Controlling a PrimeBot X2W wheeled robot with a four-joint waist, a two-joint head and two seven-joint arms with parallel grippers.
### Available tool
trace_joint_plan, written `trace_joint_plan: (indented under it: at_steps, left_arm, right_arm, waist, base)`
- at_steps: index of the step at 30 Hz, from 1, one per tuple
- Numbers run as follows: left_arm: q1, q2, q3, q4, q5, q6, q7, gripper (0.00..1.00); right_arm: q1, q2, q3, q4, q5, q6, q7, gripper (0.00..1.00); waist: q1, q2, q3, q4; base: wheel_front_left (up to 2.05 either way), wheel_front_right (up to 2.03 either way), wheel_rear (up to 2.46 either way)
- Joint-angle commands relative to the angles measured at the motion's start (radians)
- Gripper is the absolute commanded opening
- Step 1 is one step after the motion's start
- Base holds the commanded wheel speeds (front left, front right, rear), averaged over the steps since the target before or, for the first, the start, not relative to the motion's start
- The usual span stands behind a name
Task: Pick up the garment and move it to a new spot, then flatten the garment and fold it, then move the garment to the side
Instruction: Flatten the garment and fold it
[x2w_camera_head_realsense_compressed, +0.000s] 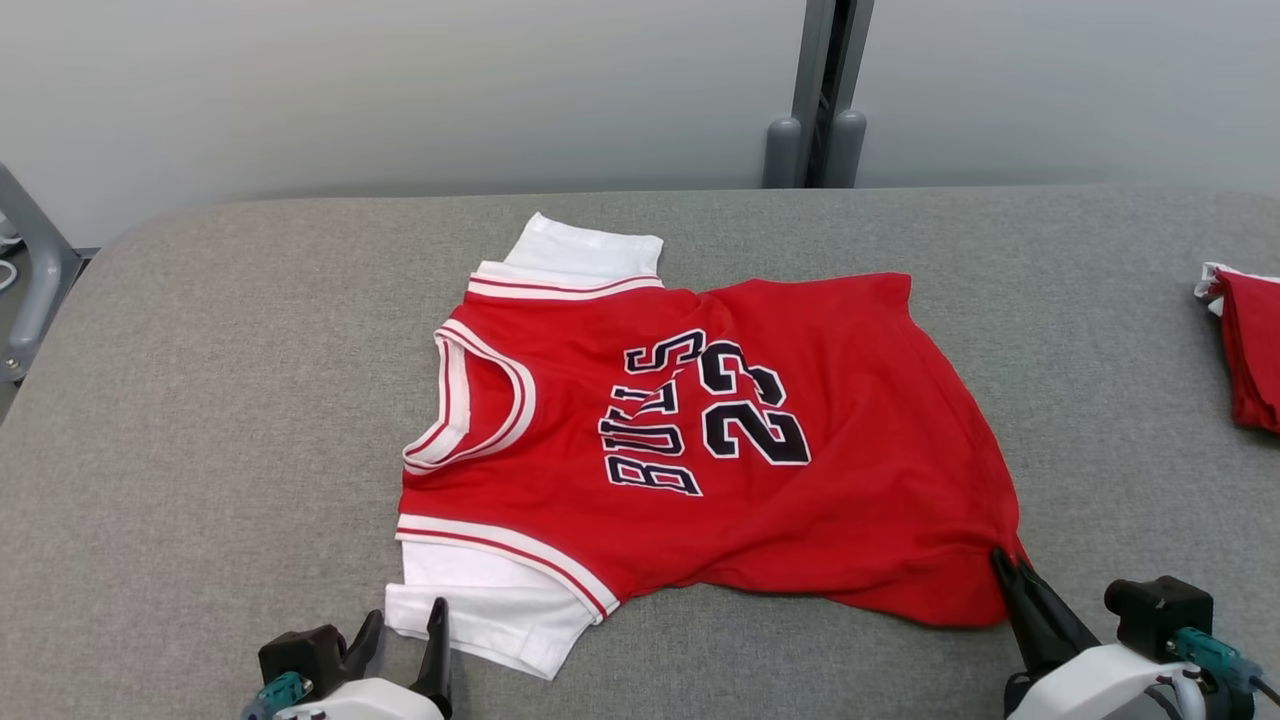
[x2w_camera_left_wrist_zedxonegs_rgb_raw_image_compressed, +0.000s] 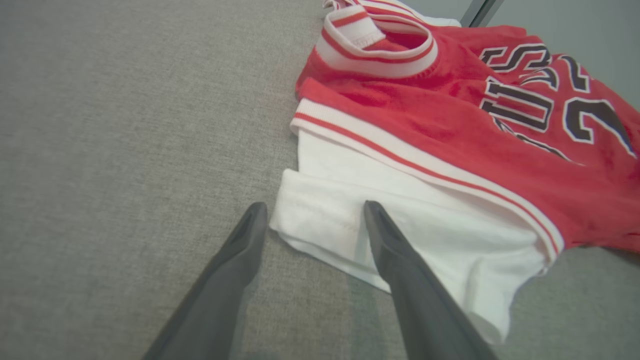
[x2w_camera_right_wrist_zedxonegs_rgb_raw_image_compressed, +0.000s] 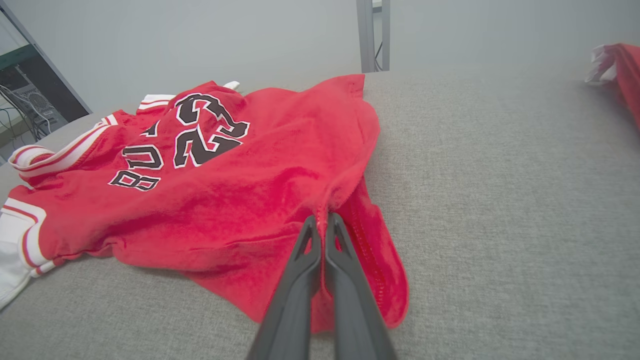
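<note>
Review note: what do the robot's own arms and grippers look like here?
The left gripper and right gripper each have two long dark grey fingers tapering to thin tips; the right pair shows slotted cut-outs near the ends. Each sits on a glossy white wrist shell carrying a black block and a teal fitting.

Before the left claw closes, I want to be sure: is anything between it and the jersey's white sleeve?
Nothing visible stands between them. The open left claw is at the white sleeve, whose corner shows between its fingers.
</note>
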Motion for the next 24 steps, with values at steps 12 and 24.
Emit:
trace_joint_plan:
  at_steps: [12,24]
  left_arm:
    - [-0.010,0.018,-0.005,-0.002,-0.014,-0.006,-0.011,0.00]
    - [-0.015,0.063,-0.004,-0.210,-0.032,-0.031,0.022,0.00]
  right_arm:
    - [-0.006,-0.004,-0.004,0.024,0.003,0.000,-0.001,0.00]
    - [-0.065,-0.021,-0.043,-0.004,-0.024,0.000,-0.030,0.00]
  waist:
    - [0.0000,0.0000,-0.008,0.013]
    - [0.0000,0.0000,-0.030,0.012]
  base:
    - [0.00,0.00,0.00]
    - [0.00,0.00,0.00]
